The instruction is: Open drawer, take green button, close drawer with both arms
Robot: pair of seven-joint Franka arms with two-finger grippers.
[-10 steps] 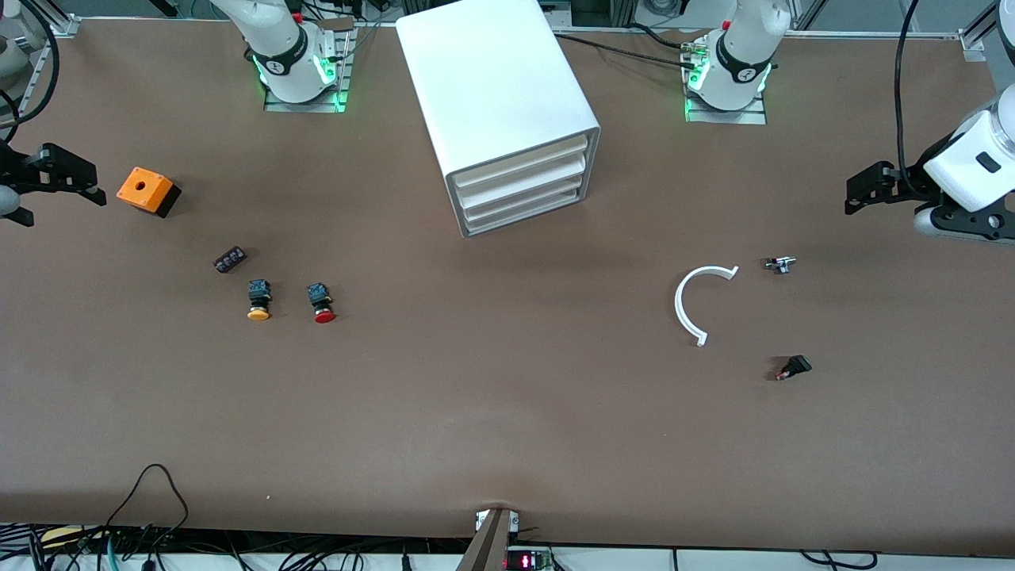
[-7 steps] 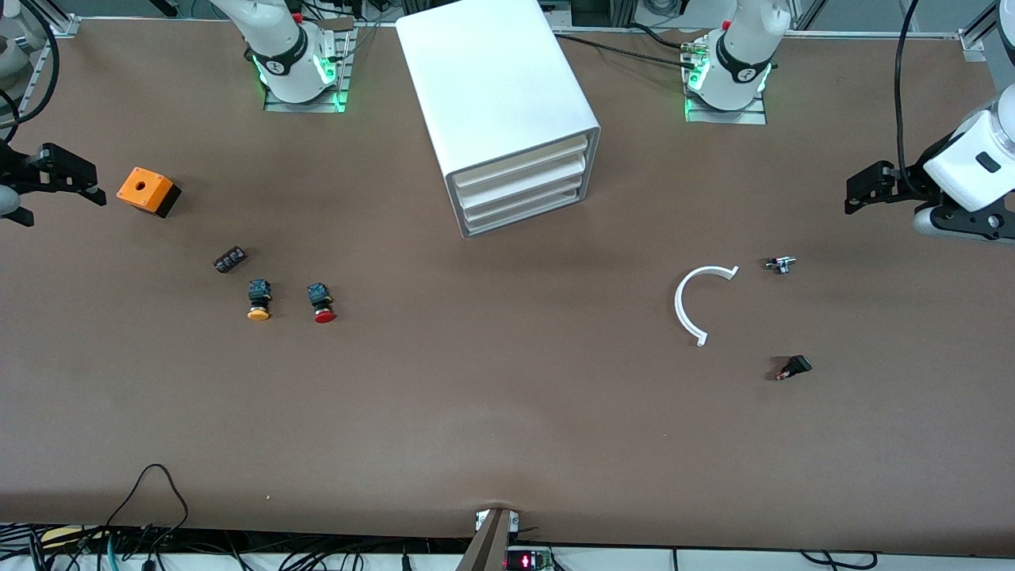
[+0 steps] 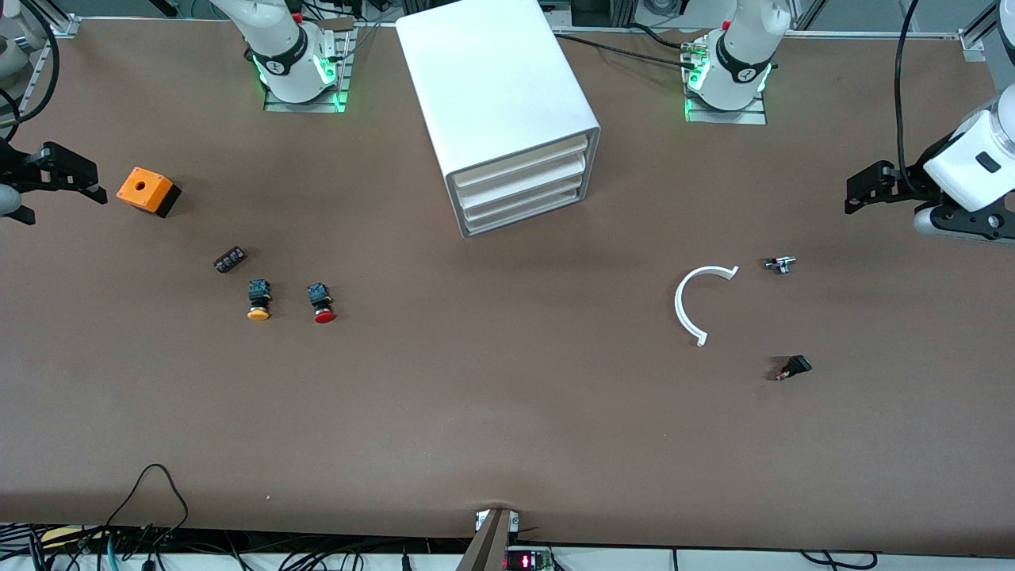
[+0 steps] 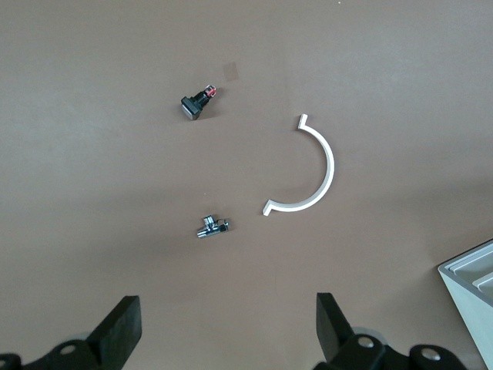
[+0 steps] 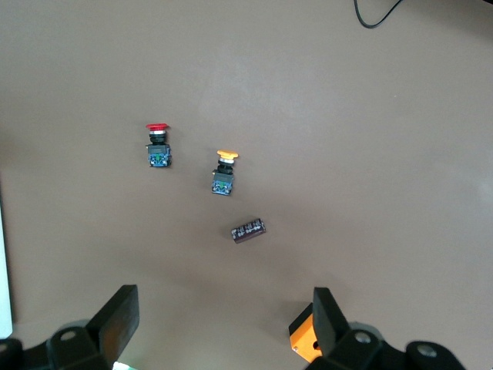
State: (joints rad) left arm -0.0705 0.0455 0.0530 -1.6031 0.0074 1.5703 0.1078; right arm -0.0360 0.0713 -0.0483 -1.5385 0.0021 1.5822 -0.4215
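Observation:
The white cabinet (image 3: 499, 95) stands near the robots' bases, mid-table, and its corner shows in the left wrist view (image 4: 474, 285). Its four tray drawers (image 3: 523, 190) are all shut. The green-capped button is hidden. My left gripper (image 3: 855, 194) hangs open and empty over the left arm's end of the table; its fingers (image 4: 123, 327) stand wide apart around bare table (image 4: 227, 331). My right gripper (image 3: 93, 189) hangs open and empty over the right arm's end, beside an orange box; the right wrist view shows the gripper (image 5: 223, 327) over bare table.
Toward the right arm's end lie the orange box (image 3: 147, 190), a small black part (image 3: 230, 259), a yellow-capped button (image 3: 258, 300) and a red-capped button (image 3: 320, 303). Toward the left arm's end lie a white curved piece (image 3: 683, 305), a small metal part (image 3: 780, 264) and a black part (image 3: 793, 367).

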